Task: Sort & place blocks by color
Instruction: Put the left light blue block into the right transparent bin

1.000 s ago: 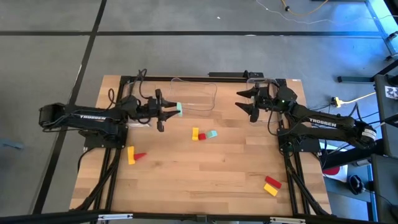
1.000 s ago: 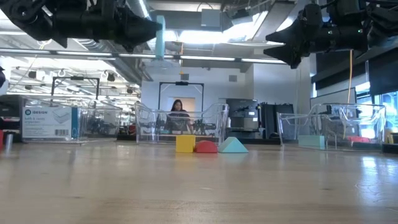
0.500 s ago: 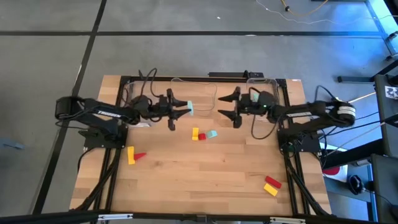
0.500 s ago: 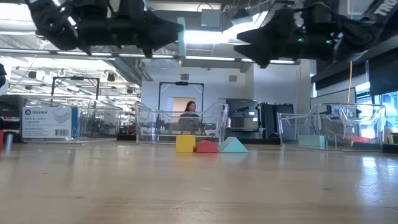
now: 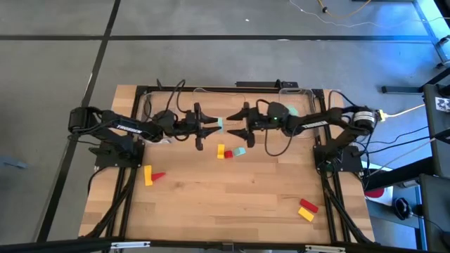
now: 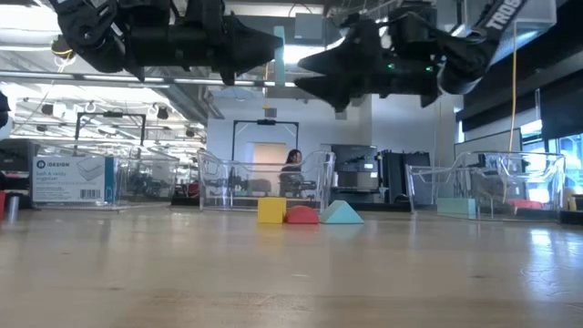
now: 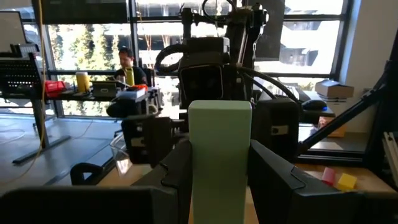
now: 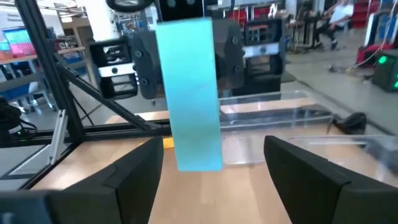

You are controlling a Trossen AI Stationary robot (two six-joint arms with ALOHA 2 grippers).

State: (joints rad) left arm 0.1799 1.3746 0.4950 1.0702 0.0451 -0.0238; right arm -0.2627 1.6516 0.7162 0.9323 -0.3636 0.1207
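Look across the desk (image 5: pixel 232 197) and you see wood planks with the two dark arms meeting above its far middle, in front of a clear bin (image 5: pixel 235 105). Your left pincer (image 5: pixel 214 126) is clenched on a light teal block (image 5: pixel 220 125) — a flat-sided rectangular piece, held on end between the two fingers (image 7: pixel 177 171) so that its length sticks out past them, well above the desk in the low view (image 6: pixel 279 55). Your right pincer (image 5: pixel 232 126) faces it from the other side with its fingers spread and nothing between them; the teal block (image 8: pixel 189 93) stands just ahead of that gap, between the two pincers, and you cannot tell whether any fingertip of the right one touches it. Below the pair, on the desk, lies a close cluster — a yellow block (image 5: pixel 221 150), a red block (image 5: pixel 228 154) and a second teal block (image 5: pixel 240 151), each beside the next; the low view shows that teal one as a wedge shape (image 6: pixel 341 213). Near the left edge a yellow block (image 5: pixel 148 175) lies just beside a red one (image 5: pixel 158 176). Near the right front corner a red block (image 5: pixel 308 205) lies just beside a yellow one (image 5: pixel 305 214), well apart from both pincers.
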